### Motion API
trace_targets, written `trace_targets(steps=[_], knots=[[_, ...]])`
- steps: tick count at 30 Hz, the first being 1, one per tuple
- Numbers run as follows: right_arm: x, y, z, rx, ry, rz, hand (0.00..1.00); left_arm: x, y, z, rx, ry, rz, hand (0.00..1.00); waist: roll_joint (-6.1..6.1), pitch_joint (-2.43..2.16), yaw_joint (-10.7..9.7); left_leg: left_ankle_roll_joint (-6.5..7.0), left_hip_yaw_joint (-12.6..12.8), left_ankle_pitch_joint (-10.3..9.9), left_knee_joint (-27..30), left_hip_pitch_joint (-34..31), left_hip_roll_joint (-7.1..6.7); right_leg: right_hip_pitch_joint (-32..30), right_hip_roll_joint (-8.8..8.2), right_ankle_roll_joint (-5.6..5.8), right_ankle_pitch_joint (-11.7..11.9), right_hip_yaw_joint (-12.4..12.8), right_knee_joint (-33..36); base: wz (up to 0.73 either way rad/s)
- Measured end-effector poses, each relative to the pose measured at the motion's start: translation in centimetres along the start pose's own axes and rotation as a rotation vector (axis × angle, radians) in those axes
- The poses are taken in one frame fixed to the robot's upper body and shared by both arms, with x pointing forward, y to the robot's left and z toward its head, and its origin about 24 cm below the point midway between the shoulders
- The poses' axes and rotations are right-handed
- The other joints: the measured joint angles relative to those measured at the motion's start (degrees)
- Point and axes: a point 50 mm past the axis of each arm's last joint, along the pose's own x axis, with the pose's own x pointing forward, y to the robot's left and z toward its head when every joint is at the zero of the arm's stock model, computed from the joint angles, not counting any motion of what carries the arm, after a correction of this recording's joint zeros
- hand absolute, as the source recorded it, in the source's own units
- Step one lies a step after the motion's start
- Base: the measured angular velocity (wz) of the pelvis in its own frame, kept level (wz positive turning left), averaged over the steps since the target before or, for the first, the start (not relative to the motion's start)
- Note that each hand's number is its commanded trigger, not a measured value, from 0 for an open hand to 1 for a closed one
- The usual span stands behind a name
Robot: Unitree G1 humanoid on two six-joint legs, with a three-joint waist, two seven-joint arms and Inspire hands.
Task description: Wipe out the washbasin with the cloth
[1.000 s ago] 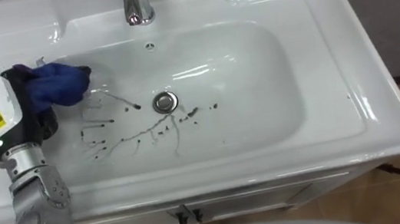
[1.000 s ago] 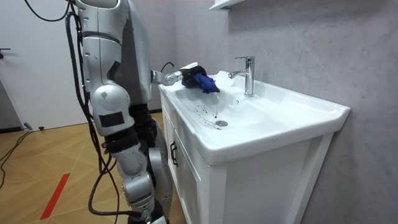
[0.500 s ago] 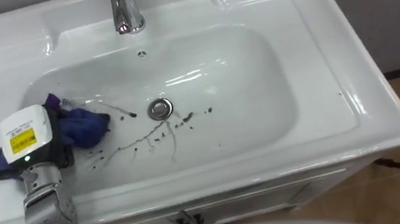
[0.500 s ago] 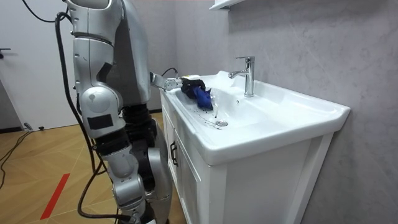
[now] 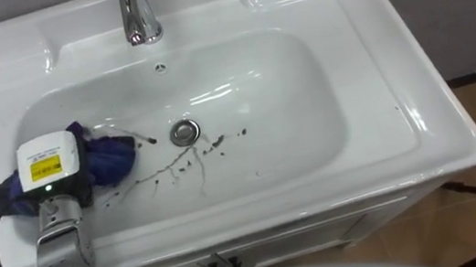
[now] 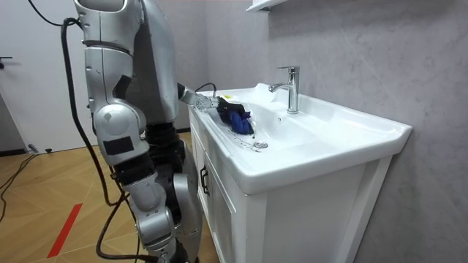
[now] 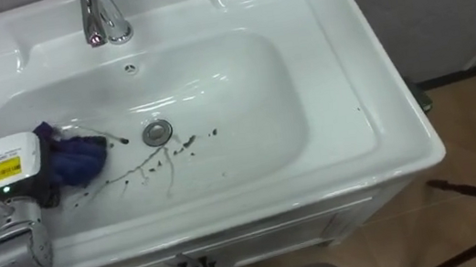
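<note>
A: Where is the cloth sitting right now?

B: The blue cloth is lying bunched on the left slope of the basin, under the robot's left hand, which is reaching in over the front edge. The hand is clutching the cloth.

A: And the dirt?

B: Dark streaks are running across the bottom from just beside the cloth, past the drain and a little to its right (thin lines with a few blots). The cloth's right edge is touching the nearest of them.

A: So how far along is the job looking?

B: Early, I am judging. The slope below the tap and the right side are looking clean, but the streaked patch is lying unwiped — a sweep toward the drain is what is left.
</note>
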Motion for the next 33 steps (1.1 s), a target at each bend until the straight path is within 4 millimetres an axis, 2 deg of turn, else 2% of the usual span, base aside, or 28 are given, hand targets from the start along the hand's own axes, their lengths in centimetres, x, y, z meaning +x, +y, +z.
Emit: trace_targets(steps=[6,11,15,18,23,28,29,31,33], knots=[[0.0,0.0,0.2,-0.007,-0.001,0.002,0.00,0.8,0.1,1.3,0.015,-0.038,-0.083,1.00,0.69,-0.01,-0.3,-0.06,0.7,0.0,-0.8,0.9,0.06,0.0,-0.01,0.00,0.0,0.3,0.0,-0.06],[0.0,-0.3,1.0,-0.032,-0.018,-0.006,0.00,1.9,0.9,2.4,0.020,-0.078,-0.189,1.00,0.91,-0.06,-2.4,-0.04,0.7,0.1,-0.6,0.8,0.06,0.0,-0.13,0.00,0.0,0.1,0.1,0.01],[-0.1,-0.9,2.2,-0.048,-0.048,-0.023,0.00,2.8,2.0,2.9,-0.042,-0.132,-0.326,1.00,1.47,0.14,-3.7,-0.04,1.3,0.1,-0.6,0.9,0.14,-0.2,-0.13,0.00,0.0,0.3,0.1,-0.05],[-0.1,-1.1,2.5,-0.051,-0.052,-0.023,0.00,2.7,2.5,3.4,-0.052,-0.163,-0.383,1.00,1.76,0.27,-4.7,-0.04,1.7,0.1,-0.7,0.7,0.20,-0.8,-0.15,-0.02,0.0,0.4,0.7,-0.04],[-0.1,-1.0,2.4,-0.066,-0.044,-0.011,0.00,2.5,3.8,5.0,-0.105,-0.249,-0.463,1.00,1.91,0.47,-5.1,-0.05,2.3,0.1,-0.1,-0.6,0.20,-2.5,-0.45,-0.20,-0.6,0.4,2.2,-0.01],[-0.1,-1.0,2.4,-0.070,-0.050,-0.008,0.00,1.1,5.2,8.6,-0.087,-0.447,-0.495,1.00,2.31,0.84,-5.9,-0.05,2.6,0.1,0.4,-2.2,0.35,-4.4,-0.56,-0.29,-0.6,0.5,3.9,-0.01],[-0.1,-1.0,2.5,-0.070,-0.050,-0.008,0.00,1.0,5.3,8.8,-0.088,-0.458,-0.498,1.00,2.34,0.87,-6.0,-0.05,2.7,0.1,0.4,-2.2,0.37,-4.5,-0.60,-0.33,-0.6,0.5,4.1,-0.05],[-0.1,-1.0,2.5,-0.069,-0.048,-0.009,0.00,1.1,5.5,9.1,-0.087,-0.478,-0.513,1.00,2.47,1.20,-6.5,-0.05,2.7,0.0,1.0,-2.3,0.43,-4.5,-0.60,-0.34,-0.7,0.4,4.0,-0.02],[0.0,-1.0,2.4,-0.068,-0.045,-0.007,0.00,1.1,5.6,9.1,-0.084,-0.484,-0.523,1.00,2.44,1.23,-6.7,-0.05,2.8,0.0,1.2,-2.3,0.43,-4.6,-0.66,-0.45,-0.8,0.5,3.9,0.00]])
